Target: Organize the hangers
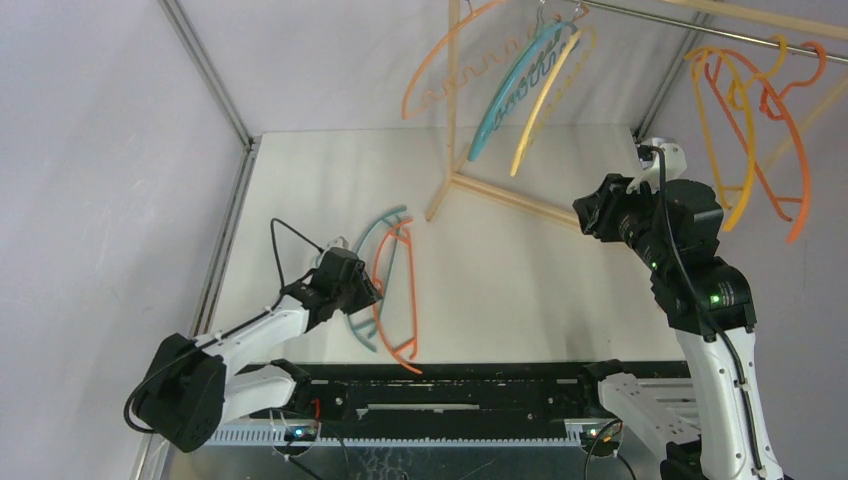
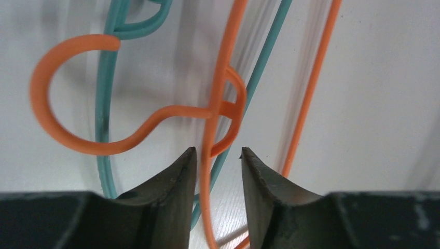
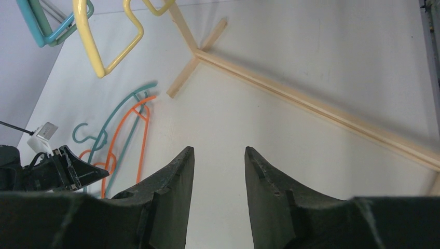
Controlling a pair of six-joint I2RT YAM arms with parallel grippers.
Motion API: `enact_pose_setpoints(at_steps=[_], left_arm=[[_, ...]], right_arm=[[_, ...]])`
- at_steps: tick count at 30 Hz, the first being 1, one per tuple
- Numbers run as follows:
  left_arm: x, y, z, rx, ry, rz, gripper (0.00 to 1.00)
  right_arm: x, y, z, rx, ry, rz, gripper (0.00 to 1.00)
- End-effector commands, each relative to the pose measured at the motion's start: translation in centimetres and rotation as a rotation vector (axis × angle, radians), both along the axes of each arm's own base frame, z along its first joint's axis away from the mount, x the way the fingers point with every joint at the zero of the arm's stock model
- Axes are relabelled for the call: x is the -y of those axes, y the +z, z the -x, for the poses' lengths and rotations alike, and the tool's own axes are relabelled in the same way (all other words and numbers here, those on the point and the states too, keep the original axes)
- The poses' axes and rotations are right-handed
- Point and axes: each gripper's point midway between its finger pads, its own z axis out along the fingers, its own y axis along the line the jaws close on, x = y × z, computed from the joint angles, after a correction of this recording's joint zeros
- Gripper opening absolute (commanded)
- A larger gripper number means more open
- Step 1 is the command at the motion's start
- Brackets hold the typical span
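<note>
Two hangers lie on the white table: an orange hanger (image 1: pixel 405 300) over a teal hanger (image 1: pixel 372 235). My left gripper (image 1: pixel 372 290) is low over them. In the left wrist view its jaws (image 2: pixel 218 149) are open, with the orange hanger's bar (image 2: pixel 220 88) running between them just below its hook (image 2: pixel 41 104). The bar lies close to the left finger and the teal hanger (image 2: pixel 104 104) is underneath. My right gripper (image 1: pixel 585 215) hangs raised at the right, open (image 3: pixel 218 149) with nothing between its fingers. Peach (image 1: pixel 440 70), teal (image 1: pixel 505 95) and yellow (image 1: pixel 545 110) hangers hang on the rack.
The metal rod (image 1: pixel 720 35) also carries a yellow hanger (image 1: pixel 745 150) and an orange hanger (image 1: pixel 790 150) at the far right. The rack's pale wooden base (image 1: pixel 510 197) lies across the table's back. Grey walls close in on the left and back.
</note>
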Motion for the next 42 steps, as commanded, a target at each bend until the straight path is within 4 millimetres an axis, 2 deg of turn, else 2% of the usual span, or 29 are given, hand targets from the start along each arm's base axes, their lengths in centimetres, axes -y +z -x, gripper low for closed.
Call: enact_pose_setpoints(at_steps=[1, 10, 13, 14, 16, 20, 23, 30, 33, 37, 42], left_arm=[[0.8, -0.3, -1.3, 0.032, 0.004, 0.031, 0.38], [0.7, -3.6, -0.4, -0.016, -0.005, 0.028, 0.29], [0.8, -4.0, -0.2, -0.026, -0.02, 0.025, 0.04], [0.9, -4.0, -0.2, -0.025, -0.026, 0.025, 0.01], [0.9, -3.5, -0.3, -0.015, -0.035, 0.018, 0.0], [0.9, -1.6, -0.7, 0.017, -0.058, 0.005, 0.0], [1.2, 1.0, -1.0, 0.04, -0.076, 0.017, 0.0], [2.3, 11.4, -2.5, 0.154, -0.107, 0.06, 0.0], [3.4, 14.6, -3.1, 0.174, -0.122, 0.093, 0.0], [5.6, 16.4, -3.4, 0.155, -0.152, 0.142, 0.0], [8.4, 15.0, -3.2, 0.101, -0.204, 0.154, 0.0]], right_arm=[[0.2, 0.8, -0.3, 0.038, -0.012, -0.007, 0.49], [0.2, 0.4, -0.3, 0.019, -0.014, -0.004, 0.46], [0.2, 0.5, -0.4, 0.017, -0.014, -0.007, 0.46], [0.2, 0.5, -0.4, 0.017, -0.014, -0.008, 0.46], [0.2, 0.5, -0.5, 0.017, -0.019, -0.008, 0.46], [0.3, 0.3, -0.6, 0.011, -0.021, -0.007, 0.46], [0.2, 0.2, -0.5, 0.009, -0.015, -0.006, 0.46], [-0.9, 0.2, 0.0, 0.011, 0.06, -0.005, 0.48], [-2.0, 0.0, 0.6, 0.003, 0.124, -0.01, 0.52], [-3.9, -0.6, 1.8, -0.034, 0.225, -0.031, 0.53], [-6.1, -1.4, 3.2, -0.049, 0.308, -0.01, 0.57]])
